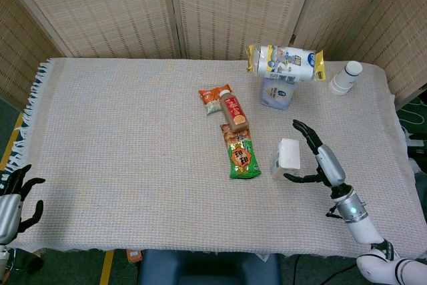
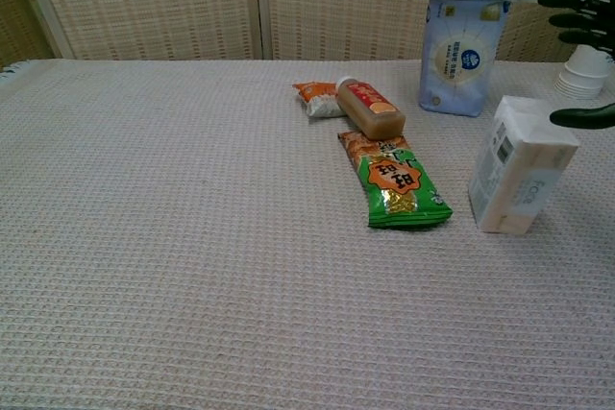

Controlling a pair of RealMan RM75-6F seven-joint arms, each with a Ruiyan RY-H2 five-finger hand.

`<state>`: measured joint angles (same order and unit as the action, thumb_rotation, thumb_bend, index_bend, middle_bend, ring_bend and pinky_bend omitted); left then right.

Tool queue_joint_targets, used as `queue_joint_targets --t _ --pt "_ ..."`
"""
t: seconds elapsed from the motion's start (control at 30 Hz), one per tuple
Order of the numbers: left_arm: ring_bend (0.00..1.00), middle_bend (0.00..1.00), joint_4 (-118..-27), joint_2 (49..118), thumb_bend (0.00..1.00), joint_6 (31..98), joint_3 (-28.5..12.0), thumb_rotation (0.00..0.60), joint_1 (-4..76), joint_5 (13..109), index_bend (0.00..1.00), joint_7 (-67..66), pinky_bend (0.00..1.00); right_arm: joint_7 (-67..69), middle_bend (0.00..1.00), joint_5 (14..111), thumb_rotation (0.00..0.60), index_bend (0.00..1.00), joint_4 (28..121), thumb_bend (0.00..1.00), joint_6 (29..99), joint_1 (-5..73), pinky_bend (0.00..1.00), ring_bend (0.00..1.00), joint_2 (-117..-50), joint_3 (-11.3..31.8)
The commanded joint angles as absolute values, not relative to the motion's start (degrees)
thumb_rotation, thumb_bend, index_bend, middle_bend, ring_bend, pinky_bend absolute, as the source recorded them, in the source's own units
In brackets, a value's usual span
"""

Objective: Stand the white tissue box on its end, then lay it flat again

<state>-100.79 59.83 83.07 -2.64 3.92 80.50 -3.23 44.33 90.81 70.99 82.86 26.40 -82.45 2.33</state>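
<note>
The white tissue box [image 1: 287, 157] [image 2: 520, 167] stands on its end on the cloth, right of centre, leaning slightly. My right hand [image 1: 319, 160] [image 2: 584, 26] hovers just to the right of it and above, fingers spread wide, touching nothing. In the chest view only its dark fingertips show at the right edge. My left hand [image 1: 15, 199] hangs off the table's near left corner, fingers apart and holding nothing.
A green snack packet [image 1: 240, 155], a brown bottle [image 1: 233, 113] and an orange packet [image 1: 215, 97] lie left of the box. Behind stand a blue tissue pack [image 1: 277, 93] with a wrapped roll [image 1: 285, 61] on top, and stacked paper cups [image 1: 345, 77].
</note>
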Motion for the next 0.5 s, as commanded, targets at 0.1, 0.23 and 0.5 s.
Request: queue_joint_targets --t 0.1,0.23,0.5 --pt "0.0 0.0 -101.42 59.26 0.49 82.17 -2.45 0.6 4.04 79.8 0.29 -3.55 0.3 -10.94 0.0 76.83 0.6 0.0 102.3 0.04 72.36 29.19 0.0 0.0 -69.72 7.49" --pt "0.0 0.0 -101.41 59.2 0.49 83.24 -2.77 0.6 3.84 80.4 0.29 -2.95 0.3 -24.46 0.0 68.21 0.6 0.0 109.16 0.04 67.02 31.92 0.0 0.0 -66.89 8.19" --pt "0.0 0.0 -101.43 59.0 0.49 83.3 -2.71 0.6 3.72 80.4 0.29 -2.87 0.3 -33.55 0.0 53.46 0.6 0.0 114.26 0.04 59.67 37.17 0.0 0.0 -63.84 9.33"
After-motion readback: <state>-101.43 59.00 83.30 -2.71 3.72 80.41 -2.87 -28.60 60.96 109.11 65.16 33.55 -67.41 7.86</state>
